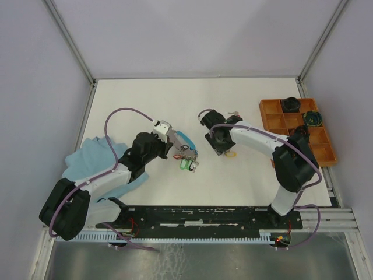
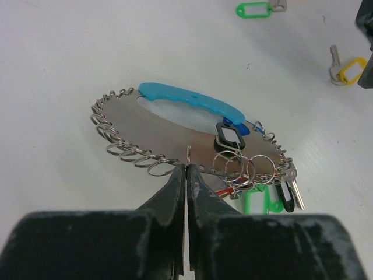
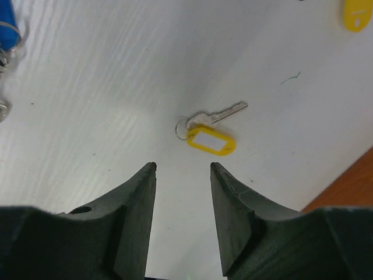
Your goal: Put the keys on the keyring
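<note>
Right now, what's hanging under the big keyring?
Under the keyring hang a green tag, a black tag and a silver key. Something red shows too, mostly hidden behind the small rings.

Shiny metal keyring [image 2: 163,131], glossy plastic key tag [image 3: 211,142], matt table [image 3: 87,87]

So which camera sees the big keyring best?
The left wrist view: the keyring fills the middle, blue sleeve and hanging keys clear. The top view shows it tiny; the right wrist view catches only a blue bit at its edge.
</note>
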Robot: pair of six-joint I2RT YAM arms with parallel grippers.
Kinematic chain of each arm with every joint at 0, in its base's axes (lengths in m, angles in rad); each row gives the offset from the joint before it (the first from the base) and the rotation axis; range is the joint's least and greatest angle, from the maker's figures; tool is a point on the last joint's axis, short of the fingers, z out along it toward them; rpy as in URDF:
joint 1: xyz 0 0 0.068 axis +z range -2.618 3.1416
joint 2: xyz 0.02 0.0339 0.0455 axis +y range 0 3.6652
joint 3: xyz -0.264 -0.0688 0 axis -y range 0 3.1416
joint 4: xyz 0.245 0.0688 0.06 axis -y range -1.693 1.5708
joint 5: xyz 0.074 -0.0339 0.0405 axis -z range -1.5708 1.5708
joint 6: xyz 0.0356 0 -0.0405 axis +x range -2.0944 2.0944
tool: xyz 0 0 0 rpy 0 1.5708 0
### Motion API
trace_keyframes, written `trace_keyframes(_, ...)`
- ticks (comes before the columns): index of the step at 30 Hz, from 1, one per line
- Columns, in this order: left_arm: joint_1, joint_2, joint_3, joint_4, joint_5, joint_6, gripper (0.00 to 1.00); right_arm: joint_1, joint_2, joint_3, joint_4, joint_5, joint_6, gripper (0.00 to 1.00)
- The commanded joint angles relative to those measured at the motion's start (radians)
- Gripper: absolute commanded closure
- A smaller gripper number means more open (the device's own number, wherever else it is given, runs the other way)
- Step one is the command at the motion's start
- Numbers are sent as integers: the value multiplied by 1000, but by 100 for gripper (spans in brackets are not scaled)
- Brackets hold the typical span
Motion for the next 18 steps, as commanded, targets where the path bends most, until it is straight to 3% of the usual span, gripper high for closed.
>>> trace_keyframes(1,1,-30,16,78,-5,27,97,50,77,68,-78,136,-163,50)
trace_keyframes(18,1,-31,18,74,3,29,97,93,253,146,-83,197,-236,66)
